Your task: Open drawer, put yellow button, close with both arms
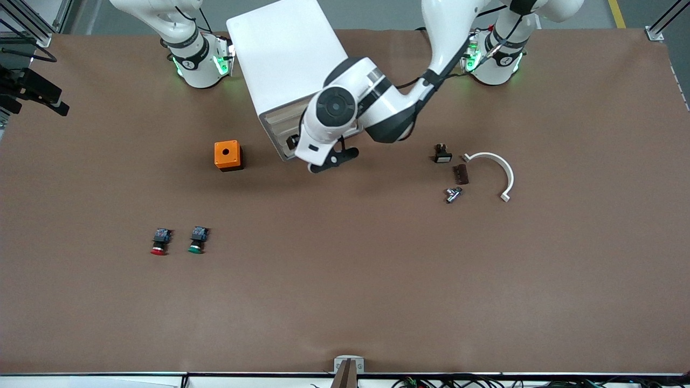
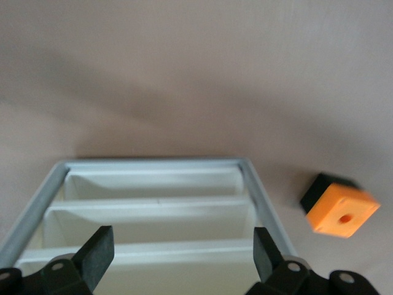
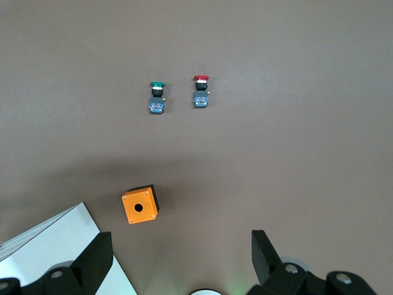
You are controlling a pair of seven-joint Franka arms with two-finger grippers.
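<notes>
**A:** Where is the yellow button? I can't find it in any view.

**B:** Neither can I. It may be hidden under the left arm or inside the drawer cabinet [image 1: 280, 54], but I can't tell which. Only the red-capped button [image 1: 159, 241] and the green-capped button [image 1: 198, 240] show, side by side on the bench [image 1: 345, 291], nearer the front camera than the orange box [image 1: 227, 155].

**A:** How would it handle, then?

**B:** Going by those two, I'd expect it to be light, hard plastic that won't give. The round cap would likely be slippery and inclined to roll. I'd pinch it across the squarer body below the cap.

**A:** And the end effectors?

**B:** The left end effector [image 2: 182, 261] sits at the drawer cabinet's front, fingers spread and pinching nothing, with the white tiers just below it. The right end effector [image 3: 181, 261] is also spread and empty. It waits above the bench near the orange box. With the button unseen, I can't say how far it lies from either one.
</notes>
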